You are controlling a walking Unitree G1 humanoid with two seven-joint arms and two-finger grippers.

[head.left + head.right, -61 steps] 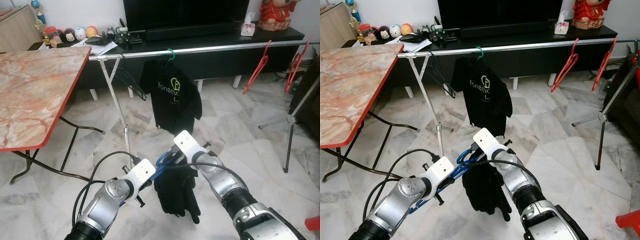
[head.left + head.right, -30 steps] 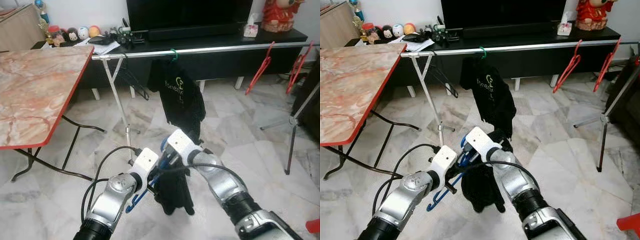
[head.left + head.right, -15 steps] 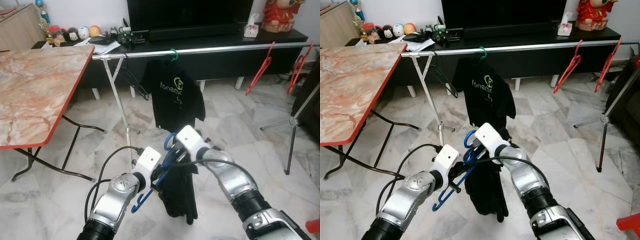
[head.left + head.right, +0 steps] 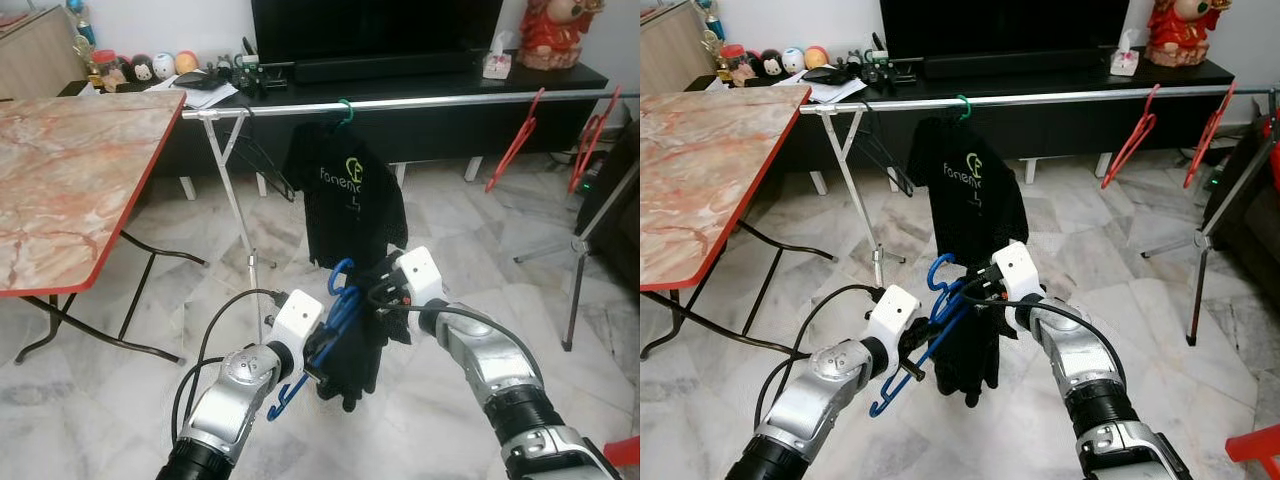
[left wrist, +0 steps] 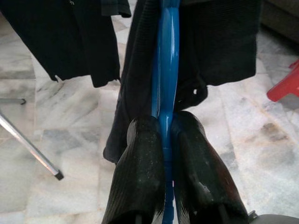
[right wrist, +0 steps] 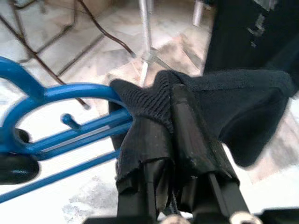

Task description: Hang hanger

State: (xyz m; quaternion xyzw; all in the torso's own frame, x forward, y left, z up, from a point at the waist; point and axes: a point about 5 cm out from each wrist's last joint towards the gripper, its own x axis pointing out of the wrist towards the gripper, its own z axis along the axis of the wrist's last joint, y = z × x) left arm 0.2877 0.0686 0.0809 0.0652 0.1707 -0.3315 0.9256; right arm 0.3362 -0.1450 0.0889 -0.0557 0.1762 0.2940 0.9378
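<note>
- The blue hanger hangs in mid-air between the two arms, out in front of the robot and short of the rail; its hook points up at 12 o'clock.
- The left gripper has its two black fingers pressed tight on the hanger's blue bar, one on each side, no gap left (the wrist camera looks straight down that bar).
- In the head view that left gripper sits at about 7 o'clock of the hook, and the low end of the hanger slants down toward 7 o'clock below it.
- The right gripper is clamped on the dark garment draped over the hanger, with knit cloth bunched over the fingertips.
- In the head view the right gripper is at 3 o'clock of the hook, just beside it.
- The garment droops from the hanger toward 6 o'clock, above the marble floor.
- The silver rail runs across the far side at 12 o'clock, standing on a folding leg.
- A black T-shirt with green print hangs there on a green hook, directly beyond the grippers.
- Two red hangers dangle further along the rail toward 2 o'clock.
- A marble-topped table with a red edge stands at 10 o'clock.
- A black TV bench lines the wall behind the rail.
</note>
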